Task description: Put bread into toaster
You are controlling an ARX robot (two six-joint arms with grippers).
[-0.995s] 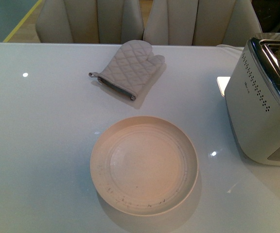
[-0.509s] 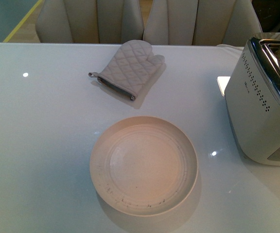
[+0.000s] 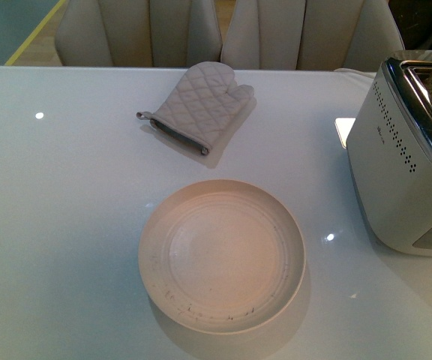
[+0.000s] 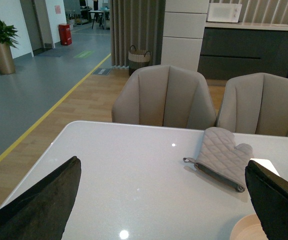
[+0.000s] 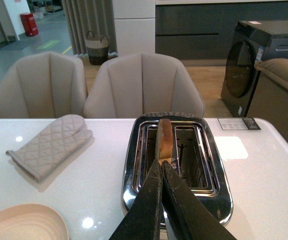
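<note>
Right wrist view: the right end effector (image 5: 161, 167) hung above the toaster (image 5: 176, 165), fingers pressed together, gripping nothing.
Bread (image 5: 164, 140): stood upright in a toaster slot.
Left end effector (image 4: 164, 200): fingers spread wide apart (empty).
Counter (image 3: 73, 210): carried the plate (image 3: 222, 255) and oven mitt (image 3: 197, 107).

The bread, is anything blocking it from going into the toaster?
Nothing visible. The bread already stands upright in one slot of the toaster, and the right gripper, shut, is just above the toaster.
</note>
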